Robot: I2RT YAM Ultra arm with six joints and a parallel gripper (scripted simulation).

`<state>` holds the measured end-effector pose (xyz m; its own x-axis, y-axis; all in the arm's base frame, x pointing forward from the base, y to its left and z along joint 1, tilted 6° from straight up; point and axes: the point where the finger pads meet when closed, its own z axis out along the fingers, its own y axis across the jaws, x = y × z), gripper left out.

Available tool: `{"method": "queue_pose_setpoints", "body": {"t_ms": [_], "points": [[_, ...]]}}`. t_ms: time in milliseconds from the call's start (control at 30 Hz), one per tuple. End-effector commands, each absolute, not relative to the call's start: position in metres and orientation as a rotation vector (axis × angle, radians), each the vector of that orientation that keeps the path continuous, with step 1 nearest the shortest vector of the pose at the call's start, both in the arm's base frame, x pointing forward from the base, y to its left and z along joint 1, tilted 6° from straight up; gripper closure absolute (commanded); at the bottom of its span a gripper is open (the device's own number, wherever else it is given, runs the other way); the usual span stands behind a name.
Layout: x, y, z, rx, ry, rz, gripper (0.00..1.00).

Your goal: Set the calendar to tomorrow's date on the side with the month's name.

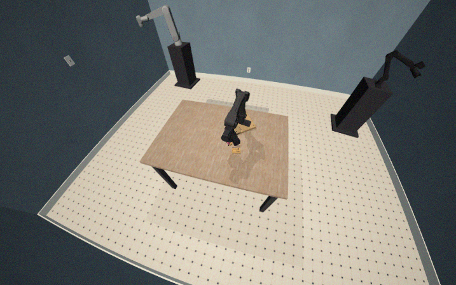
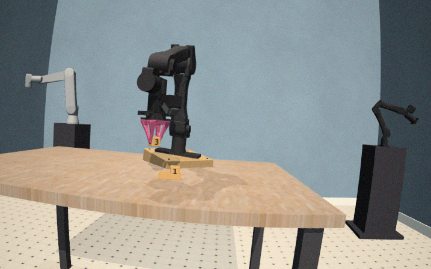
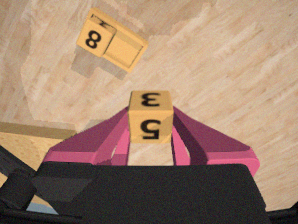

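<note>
- gripper [image 2: 154,140] [image 3: 150,112] part-open, pink fingers pinching cube [image 2: 155,141] [image 3: 150,117] (5 and 3 visible)
- arm [image 1: 236,114] [image 2: 178,69] bent, gripper pointing down above table [image 1: 201,141] [image 2: 126,180] [image 3: 225,65]

Rectangular tabletop of pale brown wood grain [image 1: 201,141] [image 2: 109,180] [image 3: 225,55], with thick edges and black legs. The landmark is the yellow-orange rectangular calendar tray [image 1: 236,152] [image 2: 165,175] [image 3: 125,50], lying flat on the wood. Directly behind the tray, in the exterior view, a yellowish, angular, slab-like base plate [image 1: 252,128] [image 2: 205,163] [image 3: 30,131] lies on the same surface, apart from the tray. In that view the tray stands nearer the table's front edge than the plate does. Shadows fall across the wood around the tray, the broadest patch extending in front of it and toward its right side in the exterior view.
</note>
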<state>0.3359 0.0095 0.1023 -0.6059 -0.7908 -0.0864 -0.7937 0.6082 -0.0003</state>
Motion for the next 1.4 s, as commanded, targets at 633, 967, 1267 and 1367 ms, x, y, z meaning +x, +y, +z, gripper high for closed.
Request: {"method": "queue_pose_setpoints", "body": {"t_ms": [633,967,1267,1367], "points": [[0.350,-0.020,0.109,-0.140,3.045,0.111,0.74],[0.352,-0.032,0.107,0.326,3.043,0.129,0.74],[0.354,-0.043,0.109,0.765,2.961,0.144,0.74],[0.355,-0.047,0.105,0.910,2.935,0.149,0.74]]}}
